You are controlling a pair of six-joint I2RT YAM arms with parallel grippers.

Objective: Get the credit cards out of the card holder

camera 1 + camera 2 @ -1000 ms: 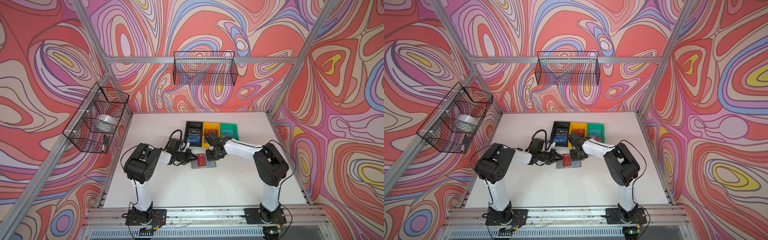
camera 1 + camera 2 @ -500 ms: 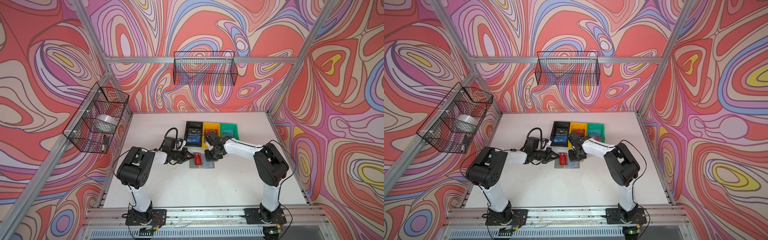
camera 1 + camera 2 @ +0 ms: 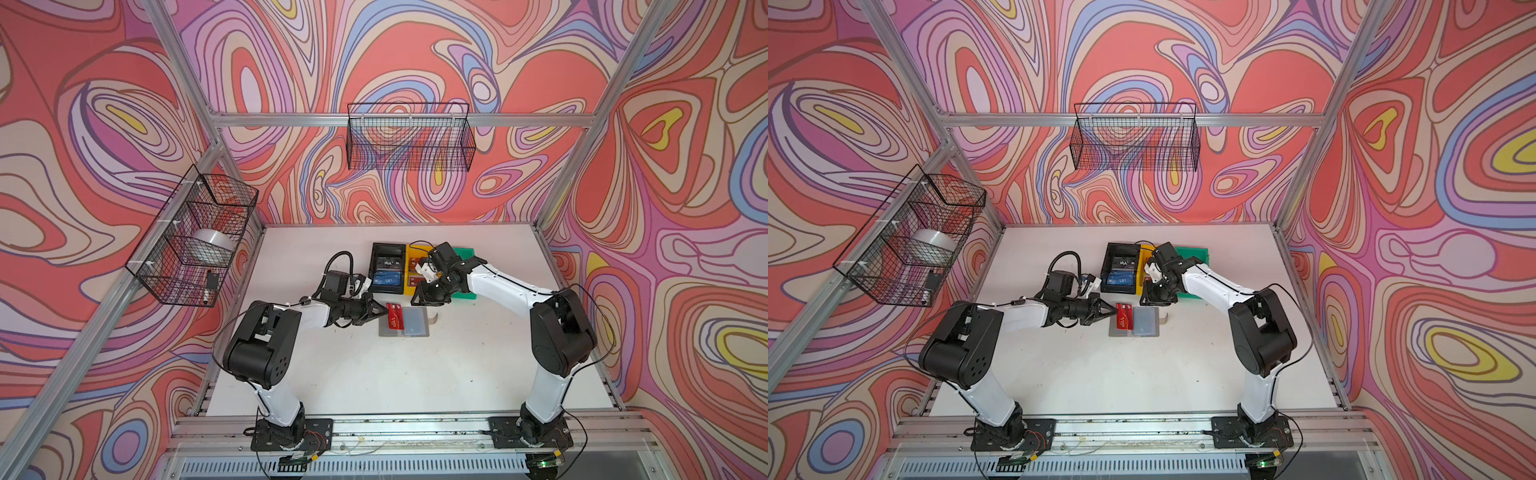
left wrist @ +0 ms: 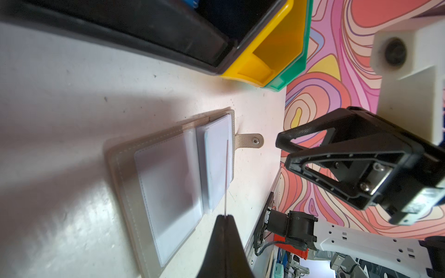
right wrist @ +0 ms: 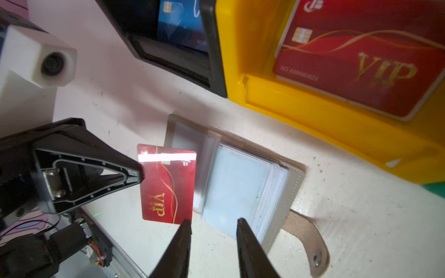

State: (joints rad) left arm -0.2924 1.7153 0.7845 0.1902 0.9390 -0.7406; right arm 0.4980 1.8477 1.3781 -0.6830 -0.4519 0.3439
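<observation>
Left gripper [image 5: 140, 172] is clamped on the long edge of a red VIP card [image 5: 168, 185]. A second ago that card sat on the card holder's left page. Now it is drawn out toward the left arm's side and hangs over the page's outer edge. It looks clear of the sleeve, so I'd count this card as extracted but not yet binned.

Card holder [image 5: 240, 187] lies open and flat on the white counter [image 3: 374, 374], strap tab [image 5: 305, 231] sticking out on the right arm's side. The pockets facing up look empty. I can't tell whether the stacked sleeves hide more cards.

Right gripper [image 5: 213, 220] was shut and down at the holder a second ago. It has since let go and lifted, jaws parted with nothing between them, above the holder's far edge. Holder is now unpinned.

Beyond it: black bin [image 3: 376, 266] with a blue card [image 3: 387, 280], yellow bin [image 5: 265, 103] holding another red card [image 5: 349, 79], and green bin [image 3: 465, 295]. Likely next step: drop the held card in the yellow bin.
</observation>
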